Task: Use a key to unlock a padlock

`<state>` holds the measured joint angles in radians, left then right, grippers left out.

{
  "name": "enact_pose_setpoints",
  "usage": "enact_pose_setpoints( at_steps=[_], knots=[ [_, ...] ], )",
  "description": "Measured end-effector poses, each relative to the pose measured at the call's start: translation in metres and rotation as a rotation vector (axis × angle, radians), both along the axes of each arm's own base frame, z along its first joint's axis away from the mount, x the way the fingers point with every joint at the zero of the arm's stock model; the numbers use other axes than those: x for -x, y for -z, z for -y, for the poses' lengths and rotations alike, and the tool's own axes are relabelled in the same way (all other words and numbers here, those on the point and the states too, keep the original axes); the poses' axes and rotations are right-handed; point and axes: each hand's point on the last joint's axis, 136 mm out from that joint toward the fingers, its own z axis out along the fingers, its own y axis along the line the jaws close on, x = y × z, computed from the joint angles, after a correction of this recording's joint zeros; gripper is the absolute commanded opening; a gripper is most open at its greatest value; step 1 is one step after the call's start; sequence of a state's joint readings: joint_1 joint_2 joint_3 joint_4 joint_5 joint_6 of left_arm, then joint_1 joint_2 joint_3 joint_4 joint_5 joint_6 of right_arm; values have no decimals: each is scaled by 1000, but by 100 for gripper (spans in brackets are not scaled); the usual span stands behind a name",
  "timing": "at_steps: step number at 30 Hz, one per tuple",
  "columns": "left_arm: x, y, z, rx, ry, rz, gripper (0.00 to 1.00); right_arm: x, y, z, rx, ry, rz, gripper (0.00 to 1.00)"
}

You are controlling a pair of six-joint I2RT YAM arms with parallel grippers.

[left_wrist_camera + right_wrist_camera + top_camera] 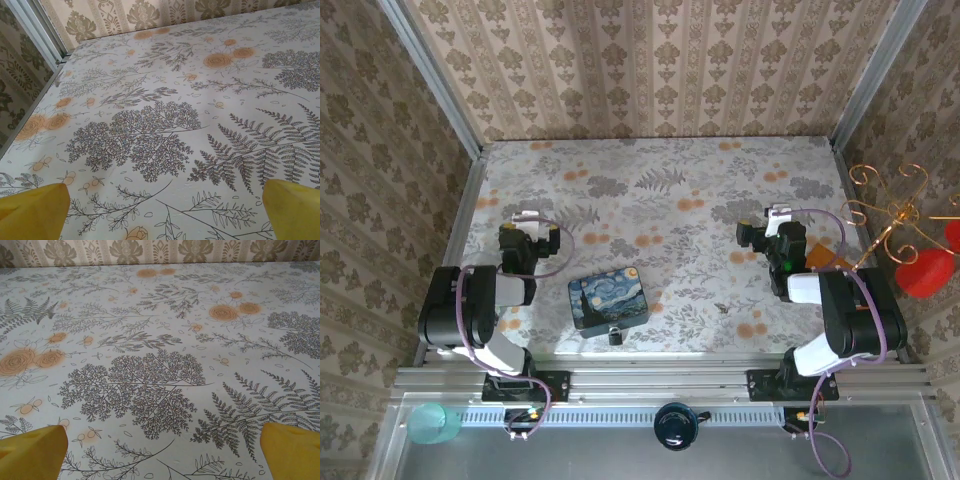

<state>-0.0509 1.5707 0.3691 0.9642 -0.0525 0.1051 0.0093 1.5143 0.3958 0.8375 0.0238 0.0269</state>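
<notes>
Left wrist view: left gripper [160, 220] jaws wide apart, empty; right gripper [160, 455] likewise, both over floral table [700, 190]. The padlock [616, 336] sits against near edge of blue tin [608, 298]; key [722, 308], a dark sliver, lies right, likely for the right arm.

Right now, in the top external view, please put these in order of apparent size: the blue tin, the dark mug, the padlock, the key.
1. blue tin, clearly the largest.
2. dark mug; it may stand at a different height, so its apparent size could mislead.
3. padlock.
4. key, a mere sliver.
</notes>
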Motion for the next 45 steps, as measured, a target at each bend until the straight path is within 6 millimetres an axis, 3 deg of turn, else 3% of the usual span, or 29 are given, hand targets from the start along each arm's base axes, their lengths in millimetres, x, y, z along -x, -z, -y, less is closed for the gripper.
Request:
enact_pose_setpoints(
  at_steps=[26, 32, 39, 45],
  knots=[
    [0, 0, -5, 7, -15, -1, 100, 0, 0, 1, 2, 6, 0, 100],
    [11, -12, 0, 9, 3, 35, 100, 4, 0, -4, 9, -10, -19, 100],
    [21, -47, 12, -13, 27, 104, 100, 5, -32, -18, 43, -43, 14, 100],
    [26, -96, 46, -14, 101, 200, 100, 5, -92, -31, 7, -57, 100, 100]
  ],
)
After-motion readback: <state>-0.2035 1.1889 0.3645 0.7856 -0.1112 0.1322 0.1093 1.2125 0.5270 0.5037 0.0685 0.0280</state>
